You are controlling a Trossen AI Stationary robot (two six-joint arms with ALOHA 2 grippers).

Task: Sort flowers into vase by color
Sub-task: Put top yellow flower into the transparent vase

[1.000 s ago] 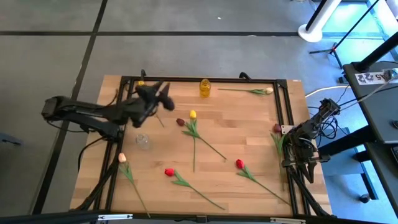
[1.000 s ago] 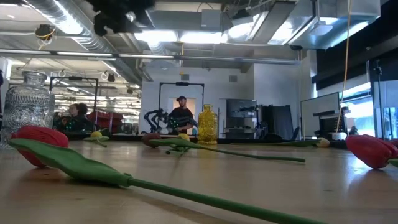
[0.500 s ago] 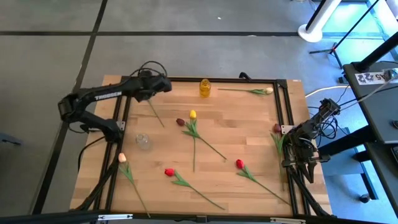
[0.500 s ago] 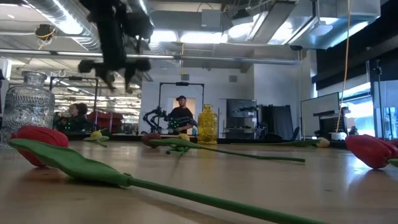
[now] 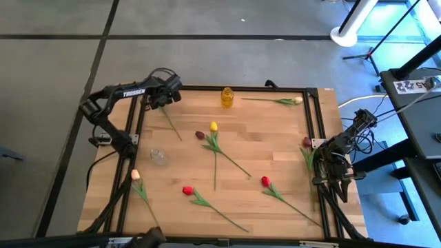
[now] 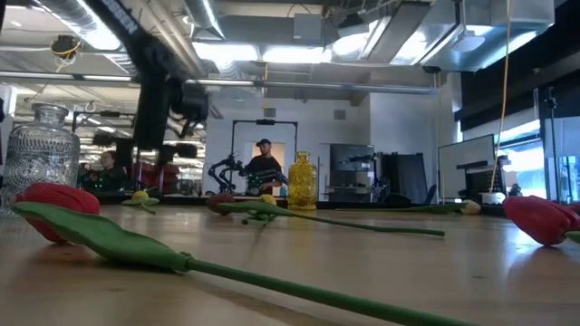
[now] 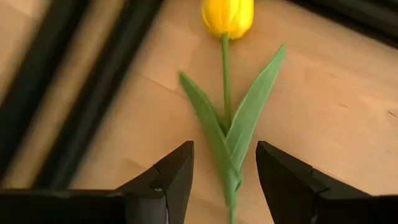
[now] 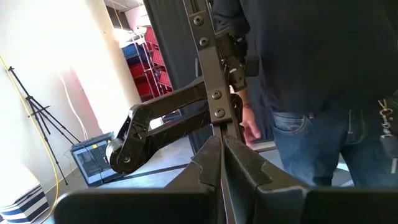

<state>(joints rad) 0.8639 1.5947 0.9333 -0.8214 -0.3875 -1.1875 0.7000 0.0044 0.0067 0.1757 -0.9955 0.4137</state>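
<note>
My left gripper (image 7: pixel 224 180) is open and hovers over the far left corner of the table (image 5: pixel 164 96). Its fingers stand on either side of the stem and leaves of a yellow tulip (image 7: pixel 227 15) lying flat on the wood, apart from it. More tulips lie on the table: a yellow one (image 5: pixel 213 127), a maroon one (image 5: pixel 200 135), two red ones (image 5: pixel 187 190) (image 5: pixel 265 181), a peach one (image 5: pixel 135 175), a cream one (image 5: pixel 298 100) and a maroon one (image 5: pixel 306 142). My right gripper (image 8: pixel 222 155) is shut and parked at the table's right edge (image 5: pixel 331 165).
A yellow vase (image 5: pixel 227 97) stands by the far edge and a clear glass vase (image 5: pixel 158 157) at the left. A black frame rail (image 5: pixel 207 88) runs around the table. A person (image 8: pixel 311 74) stands beyond the near edge; other people show in the room (image 6: pixel 264 167).
My left gripper has swung from over the table's left middle toward the far left corner and come down over the yellow tulip there. The flowers and vases have not moved.
</note>
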